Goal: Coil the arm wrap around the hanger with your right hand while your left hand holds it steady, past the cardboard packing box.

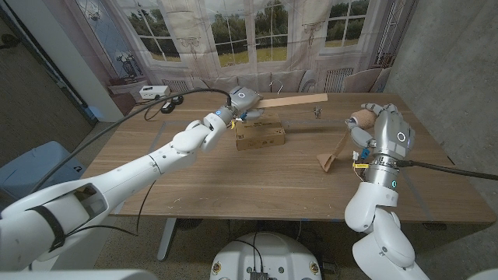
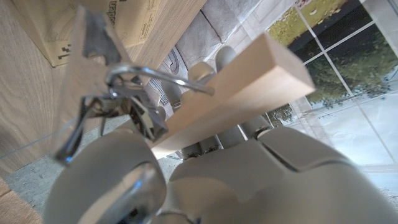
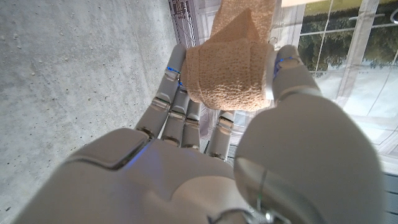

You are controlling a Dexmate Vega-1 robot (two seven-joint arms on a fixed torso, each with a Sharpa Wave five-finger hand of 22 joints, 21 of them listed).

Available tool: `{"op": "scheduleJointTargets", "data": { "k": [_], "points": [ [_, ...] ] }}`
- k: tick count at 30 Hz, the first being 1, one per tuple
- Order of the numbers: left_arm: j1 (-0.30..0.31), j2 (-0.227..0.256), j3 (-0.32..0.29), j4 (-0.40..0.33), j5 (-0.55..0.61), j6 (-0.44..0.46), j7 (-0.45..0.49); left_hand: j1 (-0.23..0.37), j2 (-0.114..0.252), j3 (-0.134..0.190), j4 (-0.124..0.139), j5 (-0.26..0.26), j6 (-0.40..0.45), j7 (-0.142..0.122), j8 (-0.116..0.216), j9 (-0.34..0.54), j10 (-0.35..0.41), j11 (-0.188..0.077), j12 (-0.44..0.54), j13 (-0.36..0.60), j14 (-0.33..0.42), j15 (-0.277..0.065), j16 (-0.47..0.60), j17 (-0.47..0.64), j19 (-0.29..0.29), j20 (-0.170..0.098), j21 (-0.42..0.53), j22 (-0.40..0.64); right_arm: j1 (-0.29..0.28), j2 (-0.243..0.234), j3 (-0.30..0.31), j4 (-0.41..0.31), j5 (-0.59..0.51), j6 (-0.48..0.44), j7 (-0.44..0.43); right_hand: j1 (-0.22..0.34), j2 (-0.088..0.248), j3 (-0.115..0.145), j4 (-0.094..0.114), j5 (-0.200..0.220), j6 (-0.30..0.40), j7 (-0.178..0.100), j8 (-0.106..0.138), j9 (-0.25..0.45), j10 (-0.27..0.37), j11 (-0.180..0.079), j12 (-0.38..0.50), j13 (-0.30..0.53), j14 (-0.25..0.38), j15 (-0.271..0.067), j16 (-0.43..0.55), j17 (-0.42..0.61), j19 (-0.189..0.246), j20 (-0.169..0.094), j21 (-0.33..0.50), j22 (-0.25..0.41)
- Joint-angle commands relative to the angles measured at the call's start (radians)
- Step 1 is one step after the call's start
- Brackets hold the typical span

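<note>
At upper centre of the head view, the left hand (image 1: 243,99) grips one end of the pale wooden hanger with metal clips (image 1: 292,101), raised just behind the brown cardboard packing box (image 1: 260,136) on the wooden table (image 1: 194,179). At right, the right hand (image 1: 383,131) clutches the tan roll of elastic arm wrap (image 3: 230,78) — its loose tail (image 1: 336,152) trails down to the tabletop.

Both arms up, both hands gripping.
Left arm stretches far across the table, left hand (image 1: 241,102) clamped on the wooden hanger (image 1: 292,101). Right arm bent upright near the table's right side, right hand (image 1: 387,132) raised, fingers (image 3: 176,99) closed around the wrap roll (image 3: 231,73).
</note>
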Motion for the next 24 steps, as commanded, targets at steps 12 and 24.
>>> {"op": "scheduleJointTargets", "data": {
  "k": [12, 24],
  "points": [
    [-0.044, -0.022, 0.039, 0.023, 0.046, -0.046, 0.014, -0.002, 0.002, 0.025, 0.016, 0.004, -0.010, 0.013, 0.018, -0.009, -0.005, -0.016, 0.008, 0.006, 0.005, 0.001, 0.009, 0.004, -0.003, -0.055, 0.011, 0.001, -0.124, -0.034, 0.153, -0.224, 0.197, 0.211, -0.053, 0.359, 0.337, 0.040, 0.043, -0.002, 0.145, 0.148, -0.017, 0.005, 0.520, -0.203, 0.041, 0.025, 0.489, -0.323, 0.114, 0.668, -0.001, 0.012, 0.050, 0.006],
    [-0.082, -0.041, 0.069, 0.050, 0.080, -0.084, 0.019, -0.002, -0.002, 0.026, 0.015, 0.006, -0.011, 0.013, 0.026, -0.013, -0.004, -0.015, 0.008, 0.006, 0.009, 0.001, 0.012, 0.005, -0.004, -0.056, 0.011, 0.000, -0.058, -0.046, 0.152, -0.239, 0.137, 0.219, -0.036, 0.362, 0.339, 0.039, 0.047, -0.002, 0.149, 0.148, -0.024, 0.006, 0.522, -0.206, 0.045, 0.033, 0.488, -0.321, 0.126, 0.704, -0.005, 0.008, 0.070, 0.006]
  ]
}}
